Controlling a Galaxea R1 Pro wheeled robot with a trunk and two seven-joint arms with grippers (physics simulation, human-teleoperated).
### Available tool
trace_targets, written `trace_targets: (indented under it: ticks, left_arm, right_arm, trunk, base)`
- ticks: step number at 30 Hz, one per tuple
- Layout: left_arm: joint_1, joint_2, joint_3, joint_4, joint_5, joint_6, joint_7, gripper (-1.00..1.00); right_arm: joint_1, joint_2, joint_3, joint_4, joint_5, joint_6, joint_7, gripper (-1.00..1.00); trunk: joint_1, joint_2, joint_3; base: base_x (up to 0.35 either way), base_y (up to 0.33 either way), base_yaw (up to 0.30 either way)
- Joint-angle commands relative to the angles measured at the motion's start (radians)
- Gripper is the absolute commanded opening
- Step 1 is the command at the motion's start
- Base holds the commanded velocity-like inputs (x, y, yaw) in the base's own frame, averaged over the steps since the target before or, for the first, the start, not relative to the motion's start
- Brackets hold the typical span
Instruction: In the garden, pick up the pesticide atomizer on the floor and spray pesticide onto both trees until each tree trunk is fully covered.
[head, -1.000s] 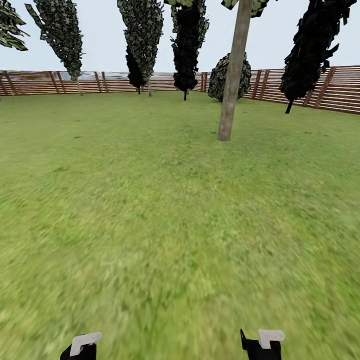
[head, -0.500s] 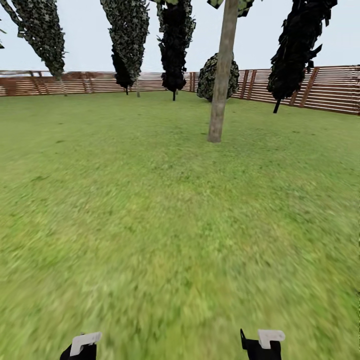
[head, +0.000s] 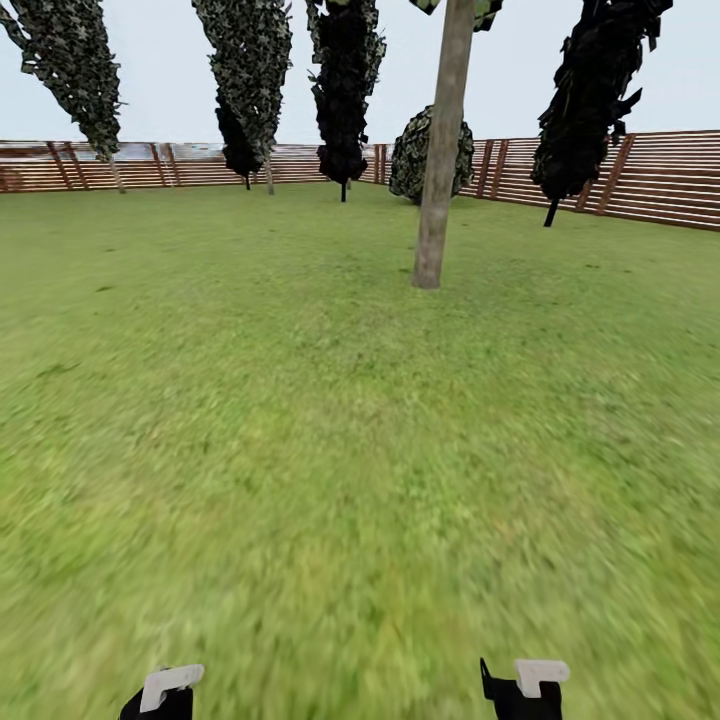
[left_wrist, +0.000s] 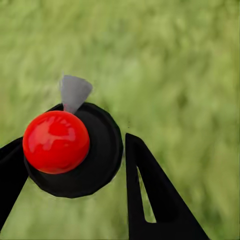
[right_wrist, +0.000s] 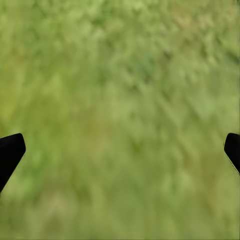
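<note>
Sprayer (left_wrist: 70, 150) clamped in your left gripper (left_wrist: 70, 170), right gripper (right_wrist: 120, 150) spread empty; roll up to trunk (head: 440, 150), then spray.

Left gripper (left_wrist: 70, 160): low at near left, fingers closed around a black, red-topped object. Right gripper (right_wrist: 120, 150): low at near right, fingers spread wide, nothing between them.

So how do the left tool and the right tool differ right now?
In the wrist views, the left tool is shut on the atomizer, black-bodied with a red ball and grey nozzle, its fingers close around it. The right tool is open and holds nothing, its fingers spread wide apart. Both have black fingers and hang above the grass.
</note>
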Motion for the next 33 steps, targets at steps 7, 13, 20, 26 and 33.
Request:
trace_targets:
  ticks: [7,13,20,26,33]
  left_arm:
    - [-0.001,0.0,0.0,0.001,0.002,-0.003,0.0,-1.0]
    - [-0.001,0.0,0.0,0.001,0.002,-0.003,0.0,-1.0]
    - [-0.001,0.0,0.0,0.001,0.002,-0.003,0.0,-1.0]
    - [-0.001,0.0,0.0,0.001,0.002,-0.003,0.0,-1.0]
    - [-0.001,0.0,0.0,0.001,0.002,-0.003,0.0,-1.0]
  right_arm:
    - [-0.001,-0.002,0.0,0.001,0.001,-0.003,-0.002,1.0]
    - [-0.001,-0.004,0.0,0.002,0.001,-0.003,-0.002,1.0]
    - [-0.001,-0.004,0.0,0.002,0.001,-0.003,-0.002,1.0]
    - [-0.001,-0.003,0.0,0.001,0.001,-0.003,-0.003,1.0]
    - [-0.001,-0.003,0.0,0.001,0.001,-0.003,-0.003,1.0]
  trunk:
    - [0.0,0.0,-0.001]
    - [0.0,0.0,-0.001]
    - [0.0,0.0,-0.001]
    - [0.0,0.0,-0.001]
    - [0.0,0.0,0.002]
  base:
    - [0.339,0.0,0.0]
    - [0.339,0.0,0.0]
    - [0.339,0.0,0.0]
    - [0.339,0.0,0.0]
    - [0.339,0.0,-0.105]
